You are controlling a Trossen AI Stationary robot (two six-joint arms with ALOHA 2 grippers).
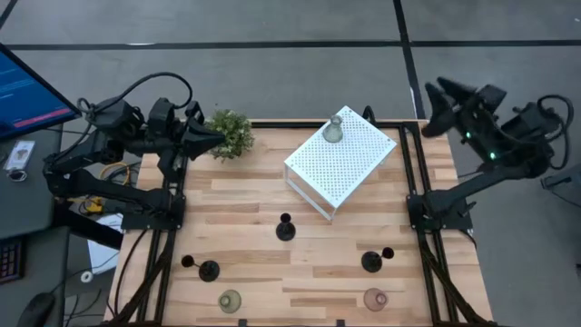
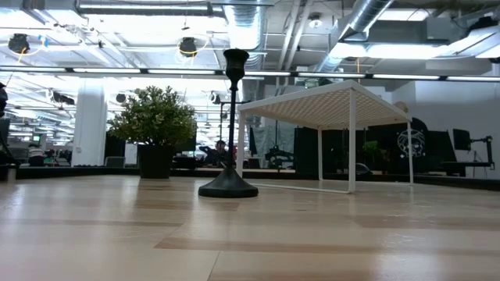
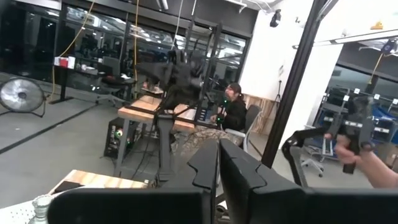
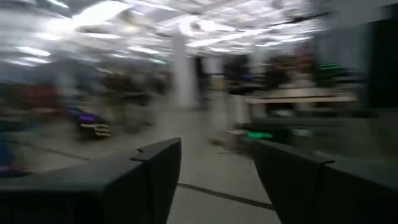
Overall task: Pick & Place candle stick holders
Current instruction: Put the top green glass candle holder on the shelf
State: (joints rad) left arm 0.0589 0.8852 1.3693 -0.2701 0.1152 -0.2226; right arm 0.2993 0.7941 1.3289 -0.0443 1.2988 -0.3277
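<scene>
From above, one greenish glass holder [image 1: 333, 130] stood on top of the white perforated box [image 1: 340, 162], while the rest sat on the wooden table [image 1: 254, 195]: a black holder [image 1: 285, 228] near the middle, another black one [image 1: 208, 270] toward the left front, a third [image 1: 371, 262] toward the right front, a second greenish glass one [image 1: 229, 301] and a pink glass one [image 1: 375, 298] at the front edge. The left gripper [image 1: 216, 138] hung by the potted plant [image 1: 231, 133], off the back left corner; the right gripper [image 1: 434, 102] was raised beyond the back right corner, holding nothing.

At table level, only the middle black holder [image 2: 229, 133], the plant [image 2: 155, 125] and the box [image 2: 324, 105] showed; no arm was in sight.

The left wrist view showed its fingers [image 3: 245, 177] nearly together and empty, facing the room, where a person sat.

The right wrist view showed its fingers [image 4: 158, 168] spread wide, nothing between them.

I judged this a gap between placements: one holder delivered, five left. The next move called for an arm to descend over a table holder and close on its stem or neck.
</scene>
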